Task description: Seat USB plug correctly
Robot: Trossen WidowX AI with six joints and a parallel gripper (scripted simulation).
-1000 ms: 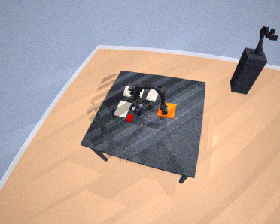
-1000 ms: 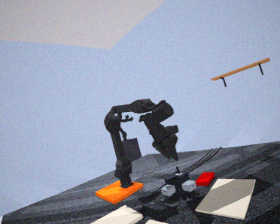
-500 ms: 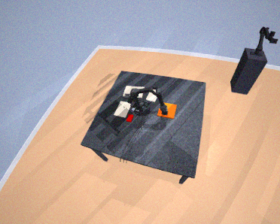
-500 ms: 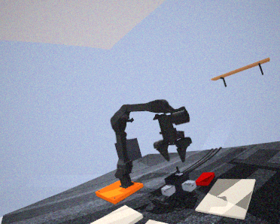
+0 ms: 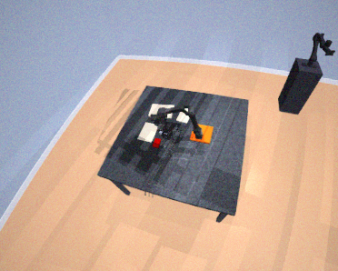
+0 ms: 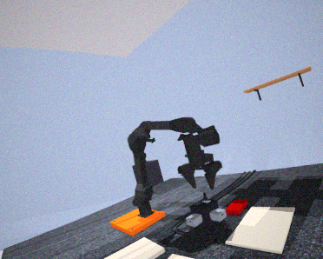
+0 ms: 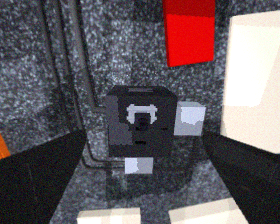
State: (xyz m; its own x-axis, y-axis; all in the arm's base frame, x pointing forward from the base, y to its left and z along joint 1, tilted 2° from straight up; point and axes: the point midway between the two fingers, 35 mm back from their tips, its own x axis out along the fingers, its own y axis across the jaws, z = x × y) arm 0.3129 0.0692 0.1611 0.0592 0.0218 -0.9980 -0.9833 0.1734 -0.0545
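Observation:
The dark power cube (image 7: pixel 123 131) (image 6: pixel 203 210) (image 5: pixel 167 135) stands on the table. The USB plug (image 7: pixel 142 120) (image 6: pixel 205 201) sticks up from the socket on its top face. Pale grey plugs sit in two of its sides, one (image 7: pixel 190 119) (image 6: pixel 218 214) on the right in the wrist view and one (image 7: pixel 138 165) (image 6: pixel 194 220) on the near side. My gripper (image 7: pixel 145 136) (image 6: pixel 202 179) (image 5: pixel 165 127) is open and empty. It points down and hangs straight above the plug, a short way clear of it, with one finger to each side.
A red block (image 7: pixel 189 37) (image 6: pixel 237 206) (image 5: pixel 156 143) lies just beyond the cube. White slabs (image 7: pixel 257 80) (image 6: pixel 260 228) (image 5: pixel 147 132) lie around it. Dark cables (image 7: pixel 67 75) (image 6: pixel 237 182) run along the table (image 5: pixel 216 182). The arm's orange base (image 6: pixel 137 221) (image 5: pixel 208 135) stands nearby. A black pedestal (image 5: pixel 300 86) stands on the floor.

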